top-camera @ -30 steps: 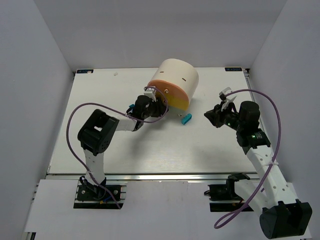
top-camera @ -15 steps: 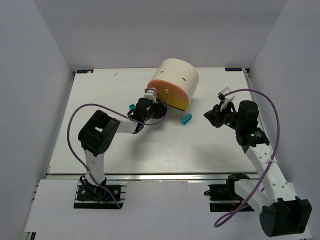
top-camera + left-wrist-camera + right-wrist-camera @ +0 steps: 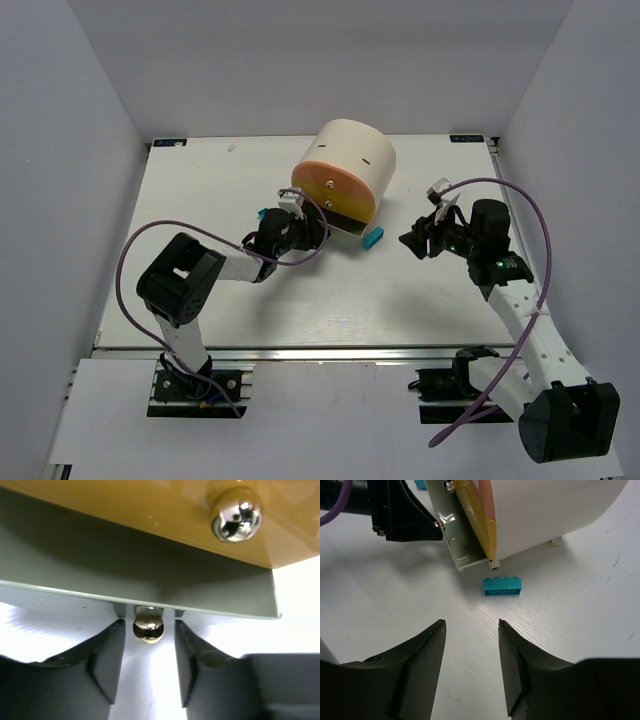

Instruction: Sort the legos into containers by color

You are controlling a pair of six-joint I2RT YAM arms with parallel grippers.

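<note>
The containers are drawers in a cream drum whose face is banded orange, yellow and peach. Its lowest, pale grey-green drawer stands pulled out. That drawer's round knob sits between the fingertips of my left gripper, which is open with a gap on each side. A teal lego lies on the table just below the drum. My right gripper is open a little short of it and holds nothing. Another teal lego lies left of the drum.
The yellow drawer front above carries a second shiny knob. In the right wrist view the left gripper's black body is close to the left of the open drawer. White walls enclose the white table on three sides.
The left gripper closed on the knob, drew back with it so the bottom drawer came out, then opened off it. The right gripper opened and shifted slightly left toward the teal lego.
</note>
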